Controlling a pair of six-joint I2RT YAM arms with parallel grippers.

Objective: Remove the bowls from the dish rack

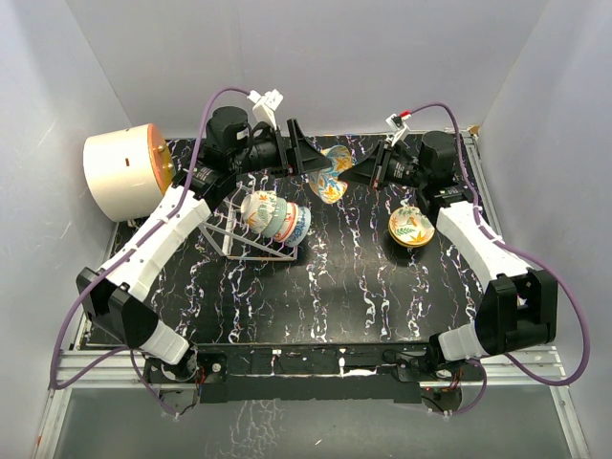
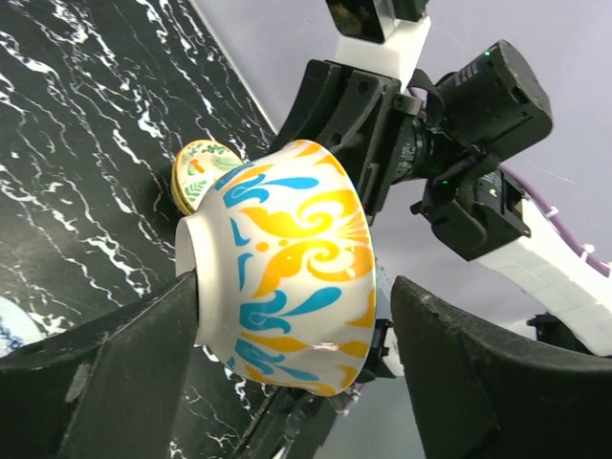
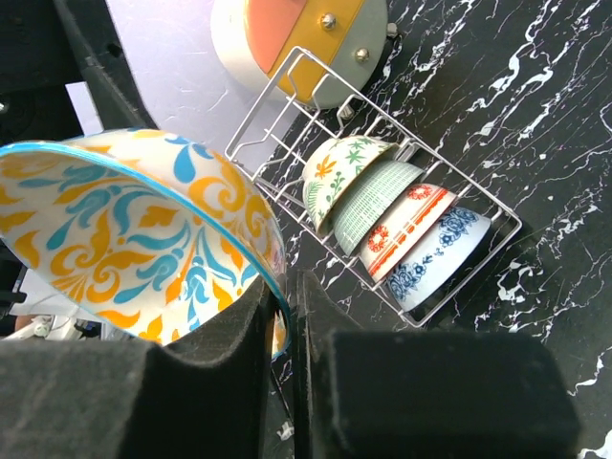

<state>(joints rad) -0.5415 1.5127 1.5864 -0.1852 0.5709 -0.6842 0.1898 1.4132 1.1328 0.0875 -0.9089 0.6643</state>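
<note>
Mid-handover right now. The yellow-and-blue bowl (image 1: 331,178) is up in the air, beyond the dish rack (image 3: 411,142) and over toward the right arm's side of it, well off the tabletop (image 1: 316,296).

The right pincer (image 3: 285,306) is clamped on the bowl's blue-edged rim, one finger inside and one outside, so as far as I can tell that's the grip carrying it. The left pincer (image 2: 295,287) is parted with the bowl sitting between its jaws. One pad touches the foot end and the other stands clear of the bowl's side, so I don't read it as holding anything.

So I'd call this step "pass the bowl across", with the set-down not yet done. The next move needs the left arm to back straight out without nudging the bowl. A rim pinch on a tilted ceramic bowl could pivot or slip if bumped. After that the right arm has to bring it down on the tabletop, probably by the leaf-patterned bowl (image 1: 409,228), which already sits well apart from the rack on the right arm's side.

There are four more bowls (image 3: 392,225) on edge between the rack's dividers, so I reckon we're about a third done. The left arm goes back there next.
</note>
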